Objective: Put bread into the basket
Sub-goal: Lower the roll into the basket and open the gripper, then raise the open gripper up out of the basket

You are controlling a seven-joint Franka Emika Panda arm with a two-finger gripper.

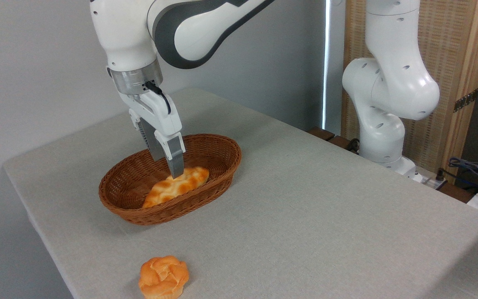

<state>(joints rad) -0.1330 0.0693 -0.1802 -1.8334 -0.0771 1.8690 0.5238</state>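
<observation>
Two-finger gripper (171,169) open over the long, pale golden braided bread loaf (176,186), which lies inside the oval reddish-brown woven wicker basket (222,145).

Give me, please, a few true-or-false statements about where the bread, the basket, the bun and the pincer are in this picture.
1. The bread lies inside the basket. True.
2. The round bun sits in the basket beside the loaf. False: it is on the table, apart from the basket, near the front edge.
3. The pincer reaches down into the basket at the loaf's upper end. True.
4. The basket lies overturned. False: it stands upright, open side up.
5. The pincer hangs above the bun. False: it is over the basket, well away from the bun.
</observation>
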